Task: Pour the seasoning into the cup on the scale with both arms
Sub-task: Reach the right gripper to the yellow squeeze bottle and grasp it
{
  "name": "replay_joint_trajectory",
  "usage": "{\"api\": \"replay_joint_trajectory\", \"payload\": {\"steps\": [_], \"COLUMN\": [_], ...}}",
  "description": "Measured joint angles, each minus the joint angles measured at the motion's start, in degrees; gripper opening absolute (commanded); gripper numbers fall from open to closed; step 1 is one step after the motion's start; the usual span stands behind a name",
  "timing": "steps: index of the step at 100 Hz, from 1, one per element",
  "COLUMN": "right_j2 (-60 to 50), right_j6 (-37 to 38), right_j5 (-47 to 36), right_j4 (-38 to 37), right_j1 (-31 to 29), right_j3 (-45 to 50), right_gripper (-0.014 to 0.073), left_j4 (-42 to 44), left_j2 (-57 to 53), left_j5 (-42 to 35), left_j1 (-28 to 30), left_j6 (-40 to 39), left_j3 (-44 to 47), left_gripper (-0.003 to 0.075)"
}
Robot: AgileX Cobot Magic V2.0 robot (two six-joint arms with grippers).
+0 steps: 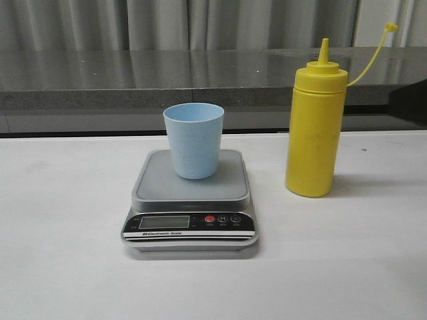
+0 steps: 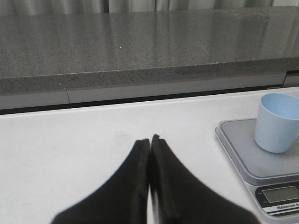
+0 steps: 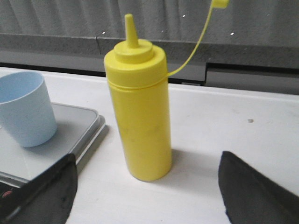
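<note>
cup point(image 1: 194, 140): upright on scale point(image 1: 191, 200) platform | seasoning point(image 1: 315, 130): upright just right of scale, cap off nozzle | left gripper point(image 2: 150, 140): closed, empty, left of scale | right gripper point(image 3: 145, 186): wide open, facing seasoning, not touching

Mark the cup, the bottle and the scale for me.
cup point(image 1: 194, 143), front view, side wall.
bottle point(image 1: 313, 140), front view, body.
scale point(image 1: 155, 181), front view, bare platform.
</note>
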Motion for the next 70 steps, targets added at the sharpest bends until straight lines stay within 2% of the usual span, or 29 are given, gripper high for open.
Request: {"api": "replay_joint_trajectory", "payload": {"steps": [25,49,70], "right_j2": [10.22,18.58,24.77], "right_j6": [-0.19,-8.93,-10.15], "right_j5": [-2.87,-6.67,-8.54], "right_j4": [5.39,10.71,11.94], "right_j1": [4.46,6.45,6.89], "right_j3": [-5.12,-9.12,-12.90], "right_gripper": [0.0627,0.0646,0.0646], "left_j4": [0.00,-0.13,-0.13], "left_j2": [0.00,0.00,0.00], "left_j5": [0.00,0.00,0.00], "left_j1": [0.00,0.00,0.00], "left_j6": [0.00,0.00,0.00], "left_j3": [0.00,0.00,0.00], "left_gripper": [-0.0020,-0.0020,-0.0020]}}
